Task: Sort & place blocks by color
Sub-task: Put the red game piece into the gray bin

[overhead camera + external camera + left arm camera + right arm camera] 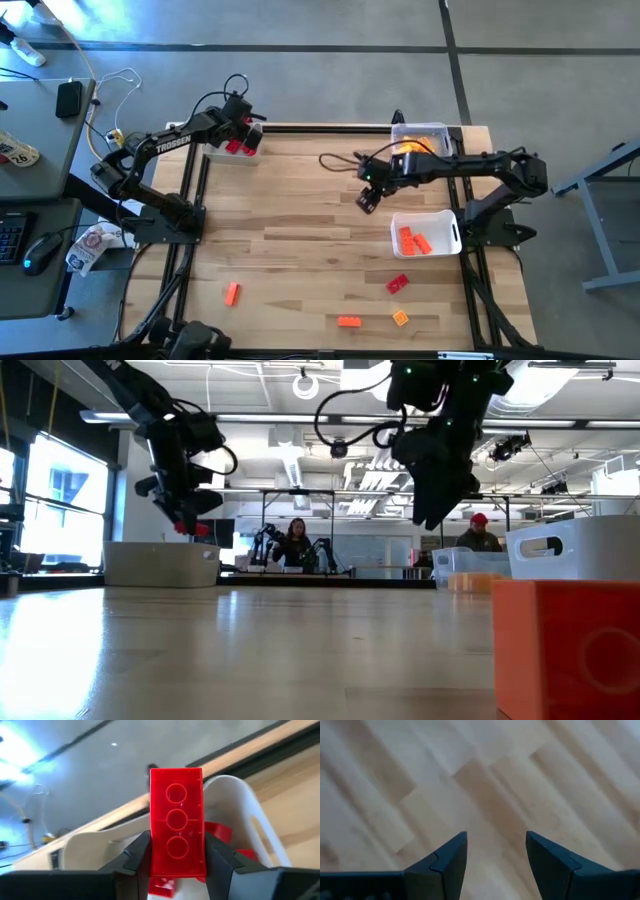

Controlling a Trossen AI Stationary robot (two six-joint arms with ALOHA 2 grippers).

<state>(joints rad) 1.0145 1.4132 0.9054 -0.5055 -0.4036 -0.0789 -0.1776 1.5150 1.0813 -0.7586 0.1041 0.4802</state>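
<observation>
My left gripper (245, 143) hangs over the white bin (215, 155) at the table's far left and is shut on a red block (176, 820). More red blocks (220, 831) lie in that bin. My right gripper (367, 200) is open above bare table near the middle, with nothing between its fingers (452, 857). Loose blocks lie flat near the front edge: an orange one (232, 292), a red one (398, 283), another orange one (349, 321) and a yellow-orange one (400, 318). My left gripper pinches the red block's two long sides (152, 855) between its two fingers, at the end nearer the wrist. The fingers slant down from the table's left and lie along the block. Most of the block sticks out past the fingertips, clear above the bin.
A white bin (448, 238) with orange blocks stands at the right, and a clear bin (420, 130) with yellow-orange blocks at the far right. A black frame (300, 128) runs round the table. People sit in the room beyond.
</observation>
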